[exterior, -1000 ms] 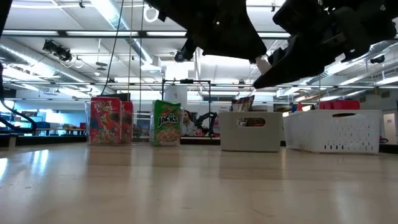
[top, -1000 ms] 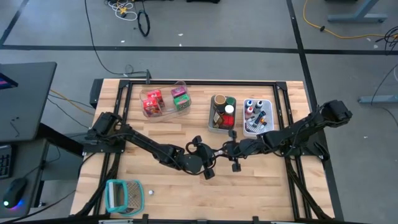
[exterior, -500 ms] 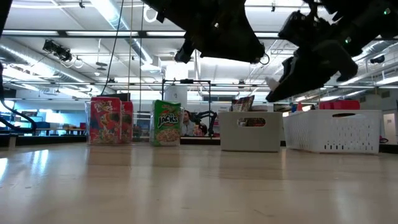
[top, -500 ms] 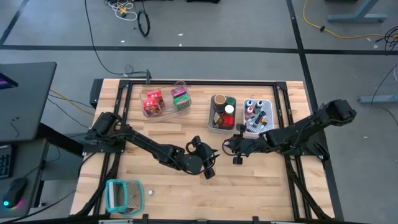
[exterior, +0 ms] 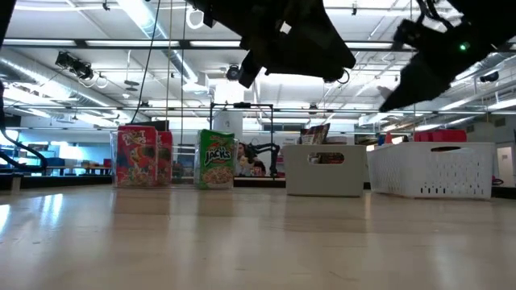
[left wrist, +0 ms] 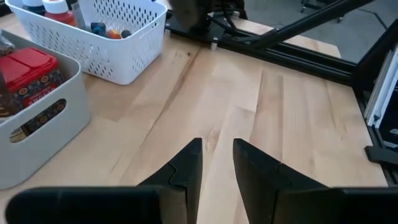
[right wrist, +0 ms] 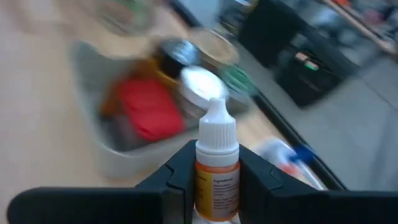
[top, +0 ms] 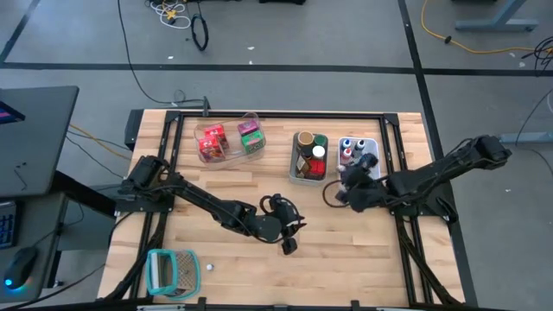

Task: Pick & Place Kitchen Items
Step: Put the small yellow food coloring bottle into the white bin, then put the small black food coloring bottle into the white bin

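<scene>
Dropper bottle clamped between right gripper fingers, upright, long axis vertical, cap up. Small: white nozzle cap, orange-brown body, pale label with fine print, unreadable.

Landmark: white bin, mesh-walled, at far side of table. Right gripper raised just near side of white bin's front edge; bottle carried well off table surface. Grey bin immediately beside white bin, holding brown jar, red-topped item, white-capped jar. White bin already stocked with small capped bottles. In right wrist view, bottle against blurred grey bin contents; white bin only at frame edge.

Judged step: transport toward white bin; placement not yet made. Coming move likely a short reach forward over rim, then lowering, cap kept up.

Left gripper idle, toward table middle, well apart from white bin; fingers slightly parted, nothing between. Right arm plainly nearer.

Clear bin with red and green packets farther along same far edge.
</scene>
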`<state>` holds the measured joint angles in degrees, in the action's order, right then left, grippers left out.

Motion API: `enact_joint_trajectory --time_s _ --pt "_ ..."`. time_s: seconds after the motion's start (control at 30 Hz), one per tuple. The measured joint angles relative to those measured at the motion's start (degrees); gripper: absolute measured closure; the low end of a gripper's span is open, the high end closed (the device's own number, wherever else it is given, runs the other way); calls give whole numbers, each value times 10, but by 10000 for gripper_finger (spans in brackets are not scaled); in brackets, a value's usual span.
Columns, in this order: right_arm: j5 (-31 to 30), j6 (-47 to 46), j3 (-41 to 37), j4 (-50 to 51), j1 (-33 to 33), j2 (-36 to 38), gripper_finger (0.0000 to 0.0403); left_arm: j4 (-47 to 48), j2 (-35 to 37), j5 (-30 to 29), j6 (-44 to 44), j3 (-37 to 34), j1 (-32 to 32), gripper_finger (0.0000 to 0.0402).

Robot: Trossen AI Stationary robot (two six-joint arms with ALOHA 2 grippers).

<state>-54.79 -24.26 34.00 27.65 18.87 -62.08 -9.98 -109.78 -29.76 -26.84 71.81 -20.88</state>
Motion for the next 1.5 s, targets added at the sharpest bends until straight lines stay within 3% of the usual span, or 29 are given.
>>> enact_joint_trajectory --time_s 0.23,0.47,0.87,1.07,1.17,1.3,1.5 --pt "-48 -192 0 157 -6 -2 317 -1 0 -4 -4 0 0 303" --pt "-87 -263 -50 122 -39 -2 304 -2 0 -6 -4 0 0 303" --pt "-73 -256 -112 25 -97 -2 232 -2 0 -7 -4 0 0 303" --pt "-63 -101 -112 -146 -97 -2 211 -2 0 -7 -4 0 0 303" --pt "-1 21 -112 -307 -97 -2 212 -2 0 -7 -4 0 0 303" --pt "166 128 -112 -495 -94 -2 220 0 0 15 -4 0 -5 303" --pt "387 160 -112 -583 -84 -2 231 0 -1 61 0 0 -40 303"
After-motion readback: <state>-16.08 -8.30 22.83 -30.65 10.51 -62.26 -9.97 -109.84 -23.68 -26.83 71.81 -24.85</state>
